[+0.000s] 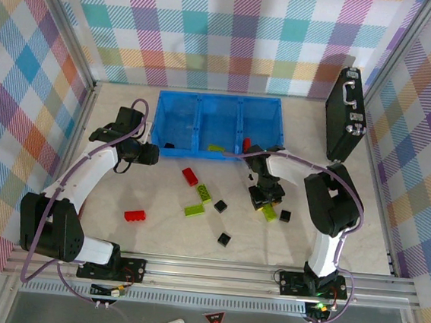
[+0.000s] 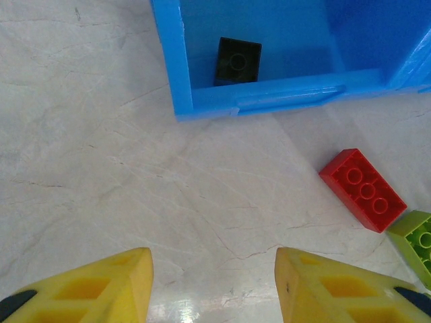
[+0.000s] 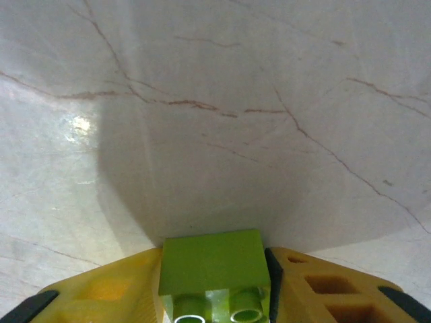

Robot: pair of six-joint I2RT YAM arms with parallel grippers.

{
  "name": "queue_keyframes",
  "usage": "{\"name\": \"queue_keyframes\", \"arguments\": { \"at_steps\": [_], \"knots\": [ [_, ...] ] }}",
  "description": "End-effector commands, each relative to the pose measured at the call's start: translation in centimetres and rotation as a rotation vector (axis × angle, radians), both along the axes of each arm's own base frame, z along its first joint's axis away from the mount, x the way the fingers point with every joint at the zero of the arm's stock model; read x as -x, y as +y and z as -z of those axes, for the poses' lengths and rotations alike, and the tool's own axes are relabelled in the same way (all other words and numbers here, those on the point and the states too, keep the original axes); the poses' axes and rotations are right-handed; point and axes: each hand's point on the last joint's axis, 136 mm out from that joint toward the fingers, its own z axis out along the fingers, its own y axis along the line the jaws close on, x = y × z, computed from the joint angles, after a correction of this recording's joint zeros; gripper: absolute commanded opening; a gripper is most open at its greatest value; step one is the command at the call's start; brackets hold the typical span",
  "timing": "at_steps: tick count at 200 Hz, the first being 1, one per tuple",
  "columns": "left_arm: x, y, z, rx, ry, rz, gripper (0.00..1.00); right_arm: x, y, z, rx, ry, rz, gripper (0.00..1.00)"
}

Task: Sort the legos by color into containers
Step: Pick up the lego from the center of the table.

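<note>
The left gripper [image 2: 212, 262] holds its yellow fingers [image 2: 101, 286] apart over bare table [image 2: 87, 134]. Ahead sits a corner compartment of the blue tray [image 2: 269, 97], holding a black lego [image 2: 238, 62]. Ahead and to the right lie a red lego [image 2: 362, 190] and a green lego [image 2: 421, 242].

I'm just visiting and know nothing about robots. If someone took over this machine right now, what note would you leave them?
Left gripper: open, empty, near the bright blue plastic tray's left corner.
Right gripper: shut on a lime-green oblong brick.
Done: tray holds one black squarish brick left, one green brick middle, one red brick right.
Left: held brick goes middle; three loose red bricks, two loose green bricks, three loose black bricks on the table.
</note>
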Motion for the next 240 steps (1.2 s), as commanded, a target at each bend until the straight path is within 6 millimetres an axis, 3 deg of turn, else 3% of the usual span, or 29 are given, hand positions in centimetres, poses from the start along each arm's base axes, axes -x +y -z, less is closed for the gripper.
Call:
{"name": "queue_keyframes", "arguments": {
  "at_steps": [1,53,127,195,240],
  "knots": [
    [-0.3,0.3,-0.2,-0.001,0.001,0.001,0.51,-0.2,0.5,-0.4,-0.006,-0.003,-0.004,0.41],
    [-0.3,0.2,-0.5,0.002,-0.005,0.002,0.51,-1.2,1.6,-2.5,-0.041,-0.051,-0.007,0.37],
    [-0.3,0.1,-0.9,0.008,-0.019,0.004,0.51,-4.4,7.3,-6.6,-0.111,-0.138,-0.080,0.37],
    [-0.3,-0.3,-1.0,0.033,-0.024,0.010,0.51,-10.6,13.1,-10.9,-0.255,-0.316,-0.014,0.35],
    [-0.3,0.0,-1.0,0.021,-0.028,0.007,0.51,-15.7,15.8,-12.1,-0.297,-0.445,0.073,0.34]
  ]
}}
